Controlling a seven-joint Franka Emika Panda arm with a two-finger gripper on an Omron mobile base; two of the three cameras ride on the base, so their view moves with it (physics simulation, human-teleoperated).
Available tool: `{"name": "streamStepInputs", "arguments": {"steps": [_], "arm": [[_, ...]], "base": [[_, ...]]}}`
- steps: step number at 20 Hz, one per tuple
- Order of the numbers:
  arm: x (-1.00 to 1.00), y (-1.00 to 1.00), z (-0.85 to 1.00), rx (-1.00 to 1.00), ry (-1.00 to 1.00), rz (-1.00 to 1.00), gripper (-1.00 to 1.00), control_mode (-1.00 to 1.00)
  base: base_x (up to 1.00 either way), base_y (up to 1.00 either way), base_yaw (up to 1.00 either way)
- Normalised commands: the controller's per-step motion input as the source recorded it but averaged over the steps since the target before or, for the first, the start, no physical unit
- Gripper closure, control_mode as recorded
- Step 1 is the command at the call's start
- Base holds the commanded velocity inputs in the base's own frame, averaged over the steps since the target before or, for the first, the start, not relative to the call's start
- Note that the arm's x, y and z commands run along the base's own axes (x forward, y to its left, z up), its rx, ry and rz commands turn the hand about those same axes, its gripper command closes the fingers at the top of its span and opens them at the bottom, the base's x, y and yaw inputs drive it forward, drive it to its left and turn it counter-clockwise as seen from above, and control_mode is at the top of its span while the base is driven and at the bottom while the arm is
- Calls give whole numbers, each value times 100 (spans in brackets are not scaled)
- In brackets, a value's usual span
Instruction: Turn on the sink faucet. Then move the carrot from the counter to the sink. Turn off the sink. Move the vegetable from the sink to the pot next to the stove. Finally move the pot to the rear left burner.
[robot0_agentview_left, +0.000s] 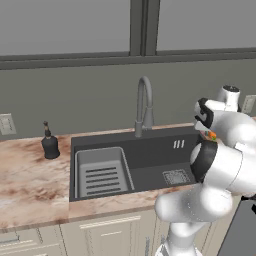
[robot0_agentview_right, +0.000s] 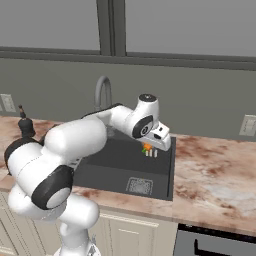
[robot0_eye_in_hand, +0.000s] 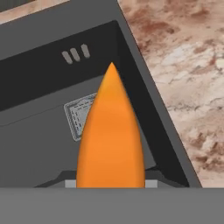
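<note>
My gripper (robot0_agentview_right: 150, 149) is shut on the orange carrot (robot0_eye_in_hand: 111, 135), which hangs just above the right end of the dark sink (robot0_agentview_left: 150, 162). The carrot's pointed tip faces the sink's drain (robot0_eye_in_hand: 78, 114) and inner right wall. In the right base view the carrot (robot0_agentview_right: 146, 146) shows as a small orange spot under the hand, and in the left base view the carrot (robot0_agentview_left: 212, 135) peeks out beside the wrist. The curved grey faucet (robot0_agentview_left: 144, 102) stands behind the basin; I see no water. The pot is out of view.
A grey dish rack (robot0_agentview_left: 102, 175) fills the sink's left half. A dark soap dispenser (robot0_agentview_left: 49, 144) stands on the marble counter (robot0_agentview_right: 215, 170) left of the sink. A dark appliance front (robot0_agentview_right: 215, 245) lies at the lower right. Wall outlets (robot0_agentview_right: 247, 125) flank the sink.
</note>
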Motion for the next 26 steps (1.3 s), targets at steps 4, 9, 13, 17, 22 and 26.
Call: {"name": "streamStepInputs", "arguments": {"steps": [4,9,13,17,22,26], "arm": [[-49,-8,61,0,0,-7,100,-100],[-30,0,40,0,1,-6,100,-100],[0,0,1,0,0,-1,100,-100],[0,0,0,0,0,0,100,-100],[0,0,0,0,0,0,100,100],[0,0,0,0,0,0,100,100]], "base": [[0,0,0],[0,0,0],[0,0,0],[0,0,0],[-30,0,-10],[-29,0,-34]]}}
